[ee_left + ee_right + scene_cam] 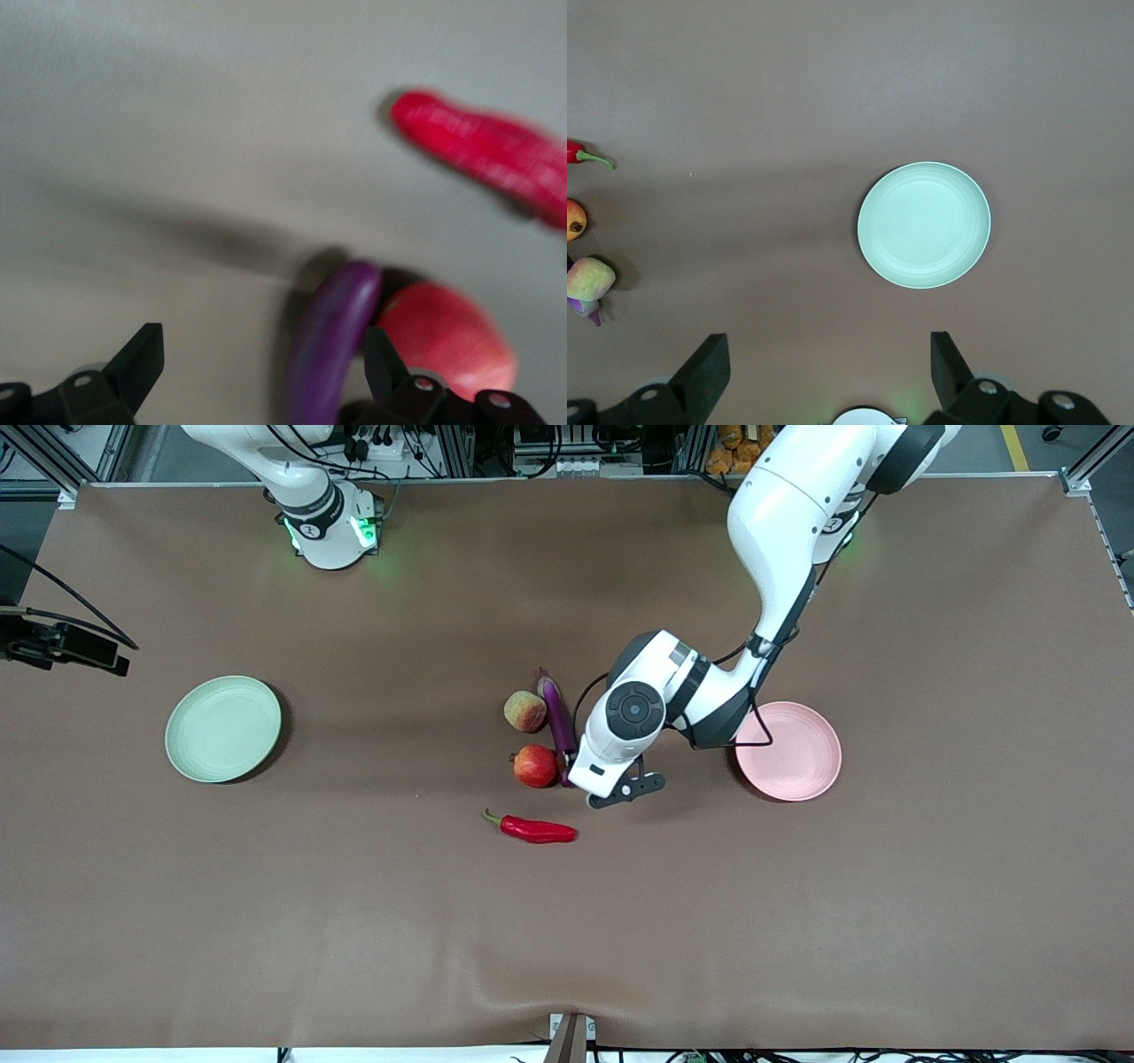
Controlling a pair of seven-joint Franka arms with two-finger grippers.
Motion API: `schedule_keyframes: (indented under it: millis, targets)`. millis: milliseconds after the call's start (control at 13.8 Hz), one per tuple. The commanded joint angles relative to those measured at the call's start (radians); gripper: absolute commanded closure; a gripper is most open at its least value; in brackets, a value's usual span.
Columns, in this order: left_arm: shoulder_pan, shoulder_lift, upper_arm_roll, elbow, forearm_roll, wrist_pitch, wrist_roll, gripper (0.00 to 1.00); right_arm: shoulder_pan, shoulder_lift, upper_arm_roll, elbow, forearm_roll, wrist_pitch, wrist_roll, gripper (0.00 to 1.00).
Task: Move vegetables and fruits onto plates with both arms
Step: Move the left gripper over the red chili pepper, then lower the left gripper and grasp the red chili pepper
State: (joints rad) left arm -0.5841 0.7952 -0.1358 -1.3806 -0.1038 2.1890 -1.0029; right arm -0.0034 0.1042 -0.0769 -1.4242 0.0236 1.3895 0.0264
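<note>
Brown table mat (pixel 354 921), metal frame rails (pixel 80 452), green plate (pixel 222 729), pink plate (pixel 797 757)

- The front camera sits high up and looks down at the whole brown tabletop (pixel 354 921), facing the two arm bases.
- The left wrist camera looks down from very close. Its own hand (pixel 257 367) shows at the edge, with the purple eggplant (pixel 330 341), red fruit (pixel 447 341) and red chili pepper (pixel 492 150) big and blurry.
- The right wrist camera looks straight down from high up. It sees the mint green plate (pixel 924 225) and its own hand (pixel 828 367).
- All three views share the eggplant, red fruit and chili pepper.
</note>
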Motion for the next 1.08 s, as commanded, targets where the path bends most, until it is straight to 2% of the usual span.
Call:
schedule_keyframes:
  millis: [0, 144, 217, 433, 505, 1011]
  targets:
    - [-0.007, 0.025, 0.007, 0.031, 0.016, 0.145, -0.228, 0.0, 0.003, 0.012, -0.001, 0.022, -0.01, -0.007, 0.007, 0.0]
    - [-0.034, 0.067, 0.011, 0.043, 0.019, 0.266, -0.449, 0.0, 0.006, 0.012, -0.001, 0.022, -0.011, -0.007, 0.007, 0.0]
    - [-0.071, 0.085, 0.045, 0.043, 0.019, 0.352, -0.574, 0.0, 0.006, 0.014, -0.001, 0.022, -0.011, -0.007, 0.007, 0.0]
    - [-0.245, 0.149, 0.255, 0.086, 0.015, 0.452, -0.961, 0.0, 0.008, 0.014, -0.001, 0.022, -0.011, -0.007, 0.007, 0.0]
    - [-0.273, 0.18, 0.298, 0.112, 0.015, 0.472, -1.033, 0.0, 0.008, 0.014, -0.001, 0.022, -0.011, -0.007, 0.007, 0.0]
    - [-0.281, 0.257, 0.306, 0.155, 0.013, 0.652, -1.109, 0.0, 0.006, 0.031, -0.001, 0.022, -0.016, -0.007, 0.0, 0.0]
